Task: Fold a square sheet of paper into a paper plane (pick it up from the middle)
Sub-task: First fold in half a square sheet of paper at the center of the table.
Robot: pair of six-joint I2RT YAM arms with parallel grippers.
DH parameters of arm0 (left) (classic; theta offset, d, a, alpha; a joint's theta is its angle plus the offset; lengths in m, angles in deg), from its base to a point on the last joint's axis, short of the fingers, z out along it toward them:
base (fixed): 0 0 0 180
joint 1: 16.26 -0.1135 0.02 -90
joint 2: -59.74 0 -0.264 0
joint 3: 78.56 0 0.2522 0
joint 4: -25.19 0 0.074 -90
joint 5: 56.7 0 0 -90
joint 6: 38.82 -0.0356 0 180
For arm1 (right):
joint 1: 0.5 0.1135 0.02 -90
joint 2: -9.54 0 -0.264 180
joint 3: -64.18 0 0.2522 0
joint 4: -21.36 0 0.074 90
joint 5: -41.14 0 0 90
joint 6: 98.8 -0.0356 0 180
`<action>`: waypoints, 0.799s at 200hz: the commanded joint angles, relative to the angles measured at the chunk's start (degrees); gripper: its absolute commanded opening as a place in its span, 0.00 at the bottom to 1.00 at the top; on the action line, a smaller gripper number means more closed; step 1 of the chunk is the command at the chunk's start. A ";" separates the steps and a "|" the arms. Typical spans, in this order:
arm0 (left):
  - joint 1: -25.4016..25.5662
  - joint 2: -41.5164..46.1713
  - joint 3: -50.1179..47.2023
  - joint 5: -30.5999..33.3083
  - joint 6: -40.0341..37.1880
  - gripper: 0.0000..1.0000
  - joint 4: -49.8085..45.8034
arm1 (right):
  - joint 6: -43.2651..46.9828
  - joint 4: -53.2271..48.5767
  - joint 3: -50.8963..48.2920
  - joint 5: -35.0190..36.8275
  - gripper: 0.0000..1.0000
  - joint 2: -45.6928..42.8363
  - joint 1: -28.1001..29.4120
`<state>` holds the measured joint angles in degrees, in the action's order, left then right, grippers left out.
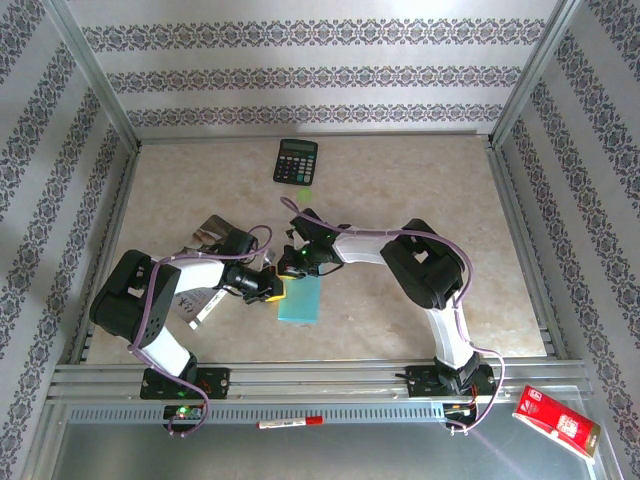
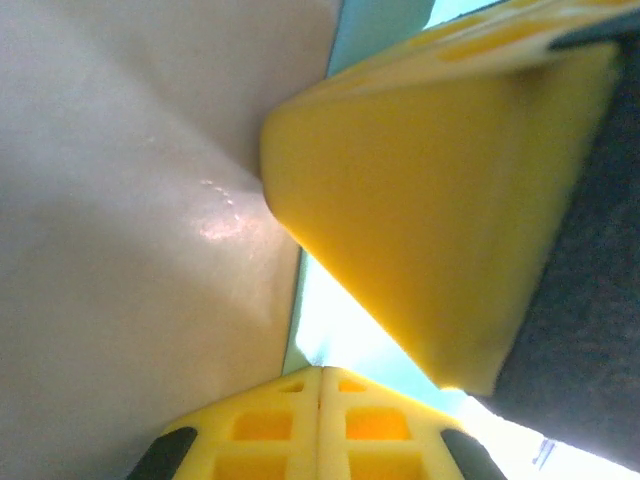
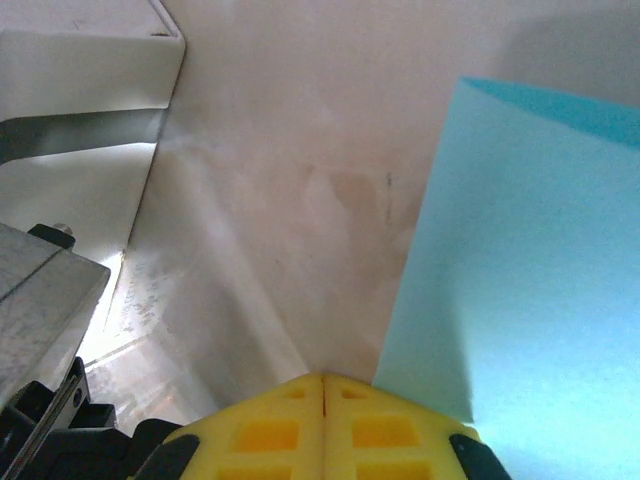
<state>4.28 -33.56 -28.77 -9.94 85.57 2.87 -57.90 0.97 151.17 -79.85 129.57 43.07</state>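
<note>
Left pincer (image 2: 320, 390) and right pincer (image 3: 323, 392) are closed, empty; paper sheet (image 3: 520, 280) alongside is judged flimsy, to be pinched mid-sheet.

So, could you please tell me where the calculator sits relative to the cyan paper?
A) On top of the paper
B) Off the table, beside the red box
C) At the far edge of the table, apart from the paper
C: the calculator lies at the far edge of the table, well apart from the paper, which lies towards the near side.
</note>
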 commanded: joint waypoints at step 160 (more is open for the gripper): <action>0.92 -6.28 -3.51 16.09 -2.22 0.00 -13.33 | 2.08 -3.36 15.19 7.39 0.00 10.47 -9.79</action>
<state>4.41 -34.45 -28.01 -9.81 84.52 1.61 -56.81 -3.34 163.65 -80.65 137.11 36.58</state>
